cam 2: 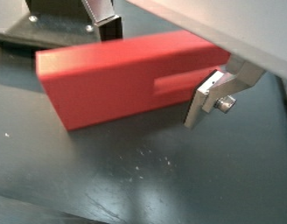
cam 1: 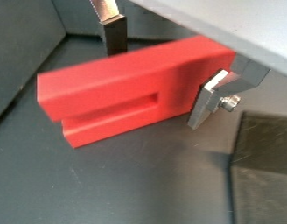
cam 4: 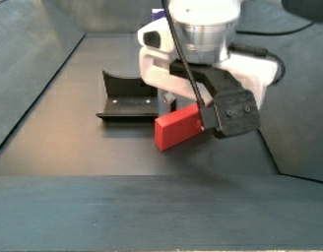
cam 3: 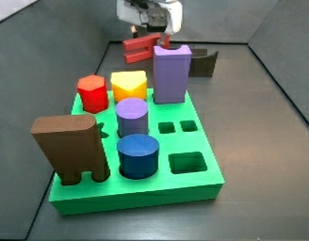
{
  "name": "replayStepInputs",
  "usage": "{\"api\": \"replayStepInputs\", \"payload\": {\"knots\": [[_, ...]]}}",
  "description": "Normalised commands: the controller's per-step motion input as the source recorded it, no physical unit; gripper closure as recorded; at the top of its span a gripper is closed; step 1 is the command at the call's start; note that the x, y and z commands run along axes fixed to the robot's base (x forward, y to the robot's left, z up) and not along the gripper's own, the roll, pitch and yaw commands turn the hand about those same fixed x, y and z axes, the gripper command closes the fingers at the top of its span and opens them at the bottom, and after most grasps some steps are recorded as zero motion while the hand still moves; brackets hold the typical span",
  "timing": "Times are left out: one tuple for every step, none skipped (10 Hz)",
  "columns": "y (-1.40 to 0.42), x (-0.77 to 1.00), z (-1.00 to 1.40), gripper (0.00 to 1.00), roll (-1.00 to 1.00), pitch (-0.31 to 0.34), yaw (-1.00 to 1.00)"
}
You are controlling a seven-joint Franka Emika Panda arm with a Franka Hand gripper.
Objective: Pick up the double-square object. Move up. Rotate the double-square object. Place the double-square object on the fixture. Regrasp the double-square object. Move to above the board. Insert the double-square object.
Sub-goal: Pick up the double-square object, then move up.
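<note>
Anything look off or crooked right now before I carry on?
Nothing damaged or spilled. The gripper is open by the double-square object, which looks tilted in a side view, on the floor and apart from the fixture. On the board, the pegs stand upright and the two small square holes are free.

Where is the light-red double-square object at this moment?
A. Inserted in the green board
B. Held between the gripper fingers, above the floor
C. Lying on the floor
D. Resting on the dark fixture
C: the double-square object lies by the open gripper, on the floor, beside the fixture and away from the board.
</note>
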Motion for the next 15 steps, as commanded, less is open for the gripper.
{"api": "replayStepInputs", "payload": {"knots": [[0.00, -0.01, -0.15, 0.00, -0.10, -0.111, 0.00], [0.00, 0.00, 0.00, 0.00, -0.03, 0.000, 0.00], [0.00, 0.00, 0.00, 1.00, 0.00, 0.000, 0.00], [0.00, 0.00, 0.00, 1.00, 0.00, 0.000, 0.00], [0.00, 0.00, 0.00, 1.00, 0.00, 0.000, 0.00], [0.00, 0.00, 0.00, 1.00, 0.00, 0.000, 0.00], [0.00, 0.00, 0.00, 1.00, 0.00, 0.000, 0.00], [0.00, 0.00, 0.00, 1.00, 0.00, 0.000, 0.00], [0.00, 0.00, 0.00, 1.00, 0.00, 0.000, 0.00], [0.00, 0.00, 0.00, 1.00, 0.00, 0.000, 0.00], [0.00, 0.00, 0.00, 1.00, 0.00, 0.000, 0.00], [0.00, 0.00, 0.00, 1.00, 0.00, 0.000, 0.00], [0.00, 0.00, 0.00, 1.00, 0.00, 0.000, 0.00], [0.00, 0.00, 0.83, 1.00, 0.00, 0.000, 0.00], [0.01, 0.04, 0.83, 1.00, 0.01, -0.006, -0.01]]}}
